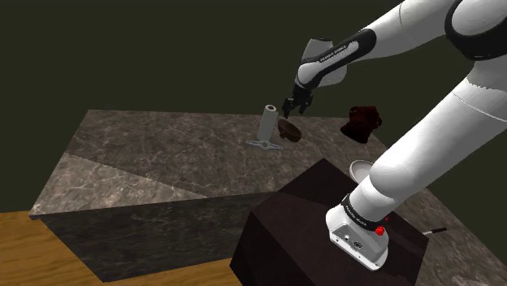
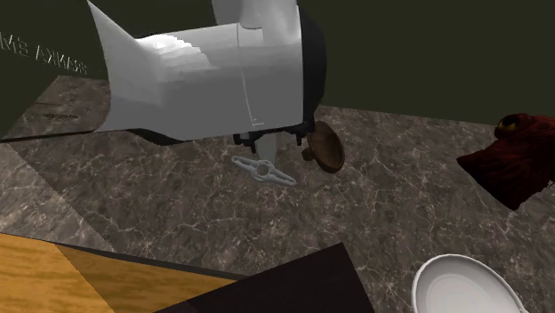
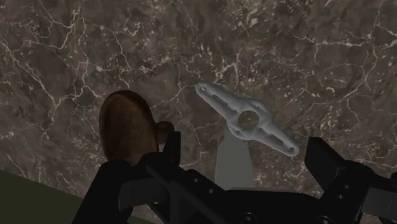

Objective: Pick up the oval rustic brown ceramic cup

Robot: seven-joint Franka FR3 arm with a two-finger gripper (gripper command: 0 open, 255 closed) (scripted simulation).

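1. The grey upright post beside a flat two-armed piece (image 3: 245,119) stands on the dark veined stone counter (image 1: 146,154), directly below the jaws. In the wrist view, the post is in the gap between them.
2. The glossy brown oval cup (image 3: 126,127) rests on the same counter, just beside the post. It lies outside the gap, just beyond one finger, with its small handle turned toward that finger.
3. The all-black two-finger gripper (image 1: 292,106) hovers above both things. Its fingers (image 3: 323,159) stand wide apart and hold nothing.
4. The long axis of the cup seems to run crosswise to the closing line, so its narrow width should fit the jaws. I judge that the jaws must first shift sideways, away from the post, and then descend. Otherwise one finger may strike the post.
5. The dark red lumpy object (image 1: 362,122) and the white round bowl (image 1: 363,170) are well apart from the jaws.
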